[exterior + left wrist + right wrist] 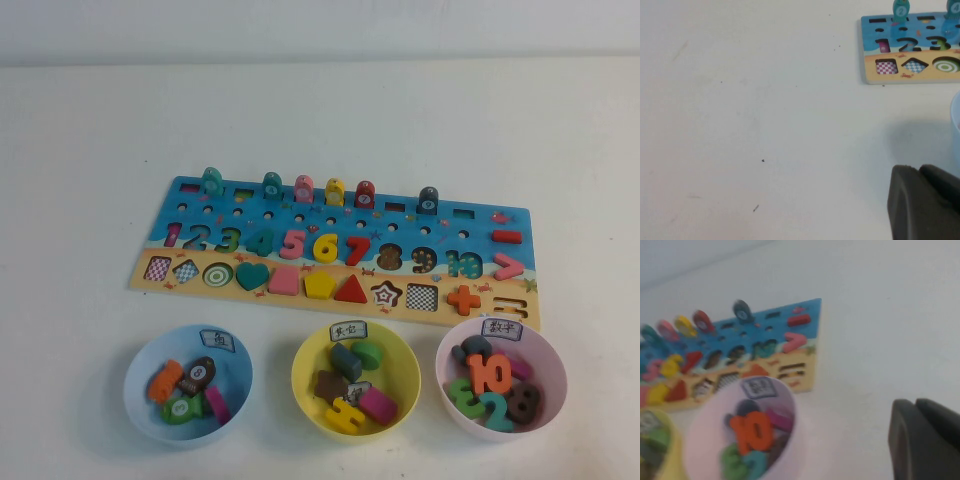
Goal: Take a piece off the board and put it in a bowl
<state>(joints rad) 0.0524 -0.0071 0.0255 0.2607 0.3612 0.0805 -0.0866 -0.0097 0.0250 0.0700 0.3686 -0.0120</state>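
Right end effector (925,440), jaws together, is moving beside the pink bowl (705,440); left end effector (925,202), state unclear, is hovering off-board. Red triangle (350,290) is sitting on the board (180,195); approaching from above, spreading wide, suits best.

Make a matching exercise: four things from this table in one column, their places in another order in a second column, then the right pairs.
Things
1. red triangle
2. yellow bowl
3. orange 10
4. teal heart

Places
A. in the pink bowl
B. on the board's tan strip, between the yellow pentagon and the star slot
C. on the table, between the blue bowl and the pink bowl
D. on the tan strip, left of the pink piece

Pairs: 1-B, 2-C, 3-A, 4-D

Neither gripper is over the board: the left gripper sits off its left end, the right gripper, shut, beside the pink bowl.
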